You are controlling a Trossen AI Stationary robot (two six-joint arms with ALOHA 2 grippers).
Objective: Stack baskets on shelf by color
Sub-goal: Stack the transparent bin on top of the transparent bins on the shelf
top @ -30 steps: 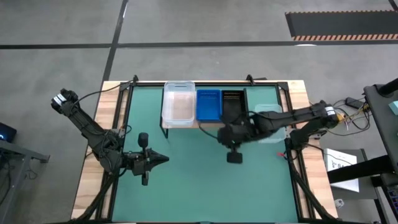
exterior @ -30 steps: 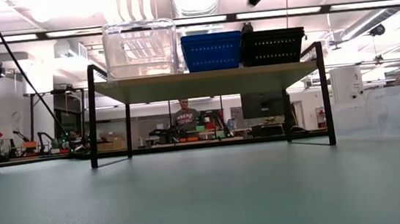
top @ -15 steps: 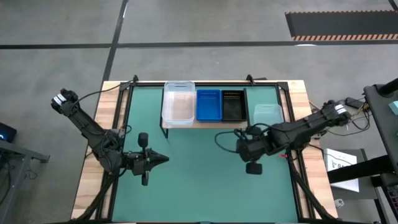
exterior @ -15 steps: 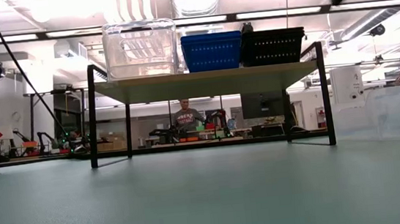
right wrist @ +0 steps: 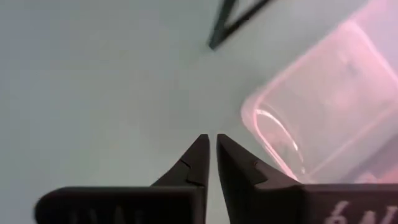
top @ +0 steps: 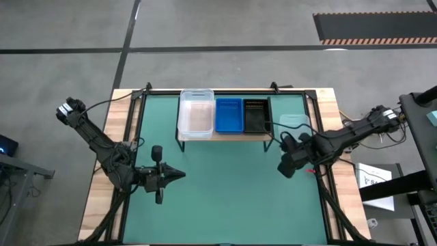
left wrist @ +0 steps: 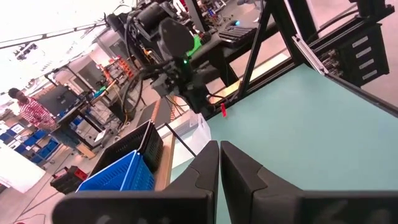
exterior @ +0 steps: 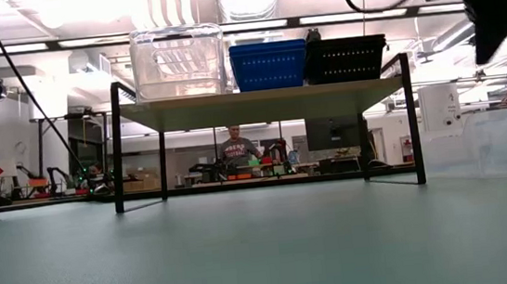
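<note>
1. Shelf (top: 225, 136): a low rack with a wood-grain board on thin black legs, standing at the far edge of the green table (top: 225, 198). It serves as the landmark for all entries below.
2. Clear basket on the shelf (top: 196, 113): sits at the shelf's left end. In the low view it rises taller than its neighbours, possibly because more than one tub is nested there; the count cannot be made out.
3. Blue basket (top: 229, 114): at the middle of the shelf, touching or just beside the clear one.
4. Black basket (top: 256, 115): at the shelf's right end, just beside the blue. The three colours stand in separate places, as sorting by colour requires.
5. Loose clear basket (top: 295, 126): on the table just right of the shelf, not yet stacked. By judgement it belongs with the clear tubs at the far end.
6. Right gripper (right wrist: 212, 163): hovers above the table, right of the shelf and just in front of the loose clear basket. Its fingers stand a narrow slit apart and hold nothing. The basket's rim lies beside the fingertips, partly cut off by the wrist view's edge.
7. Left gripper (left wrist: 219, 163): waits well in front of the shelf's left end, fingers pressed together, empty.
8. Hidden: in the low view the right arm is cropped at the top edge.
</note>
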